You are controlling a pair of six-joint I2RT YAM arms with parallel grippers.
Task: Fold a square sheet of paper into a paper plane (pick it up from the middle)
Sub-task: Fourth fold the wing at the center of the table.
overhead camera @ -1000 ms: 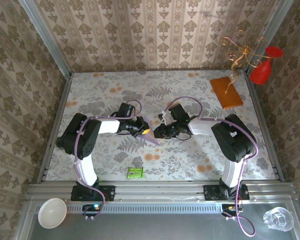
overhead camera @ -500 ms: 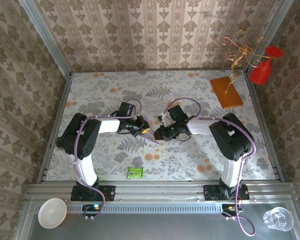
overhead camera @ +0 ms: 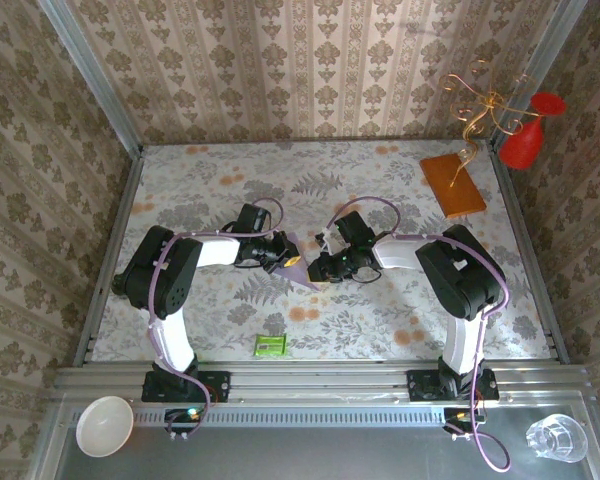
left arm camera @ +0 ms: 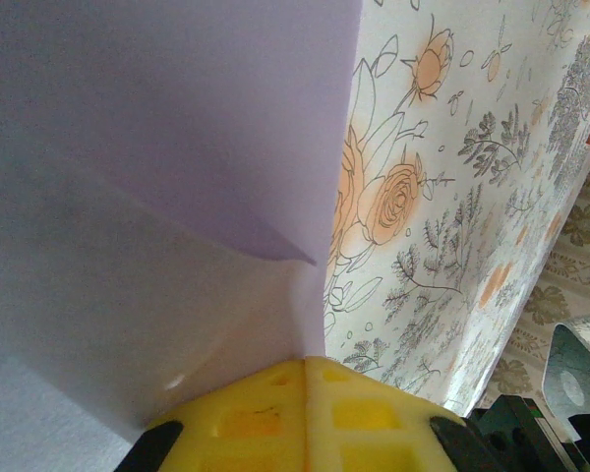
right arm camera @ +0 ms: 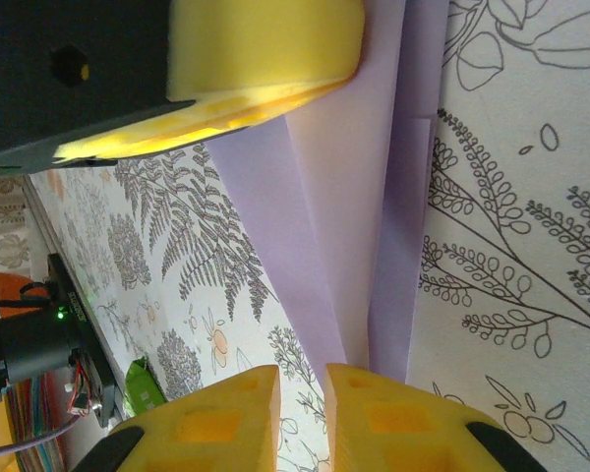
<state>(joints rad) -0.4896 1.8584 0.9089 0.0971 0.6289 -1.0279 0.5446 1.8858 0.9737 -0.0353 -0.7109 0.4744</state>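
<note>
Paper plane (overhead camera: 302, 268) unmoved; right pincer (overhead camera: 320, 268) edged closer.

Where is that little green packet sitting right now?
In the overhead view the green packet lies flat on the flowered table, near its front edge, left of centre, close to the left arm's base, in front of the lavender paper.

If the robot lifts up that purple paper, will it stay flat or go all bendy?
Probably bendy. The lavender paper looks very thin, and it already curves and bends where the left gripper pinches it shut. Its folded layers likely make that part a bit stiffer. It also looks very light, so a small nudge from the right gripper could easily slide it across the table.
</note>
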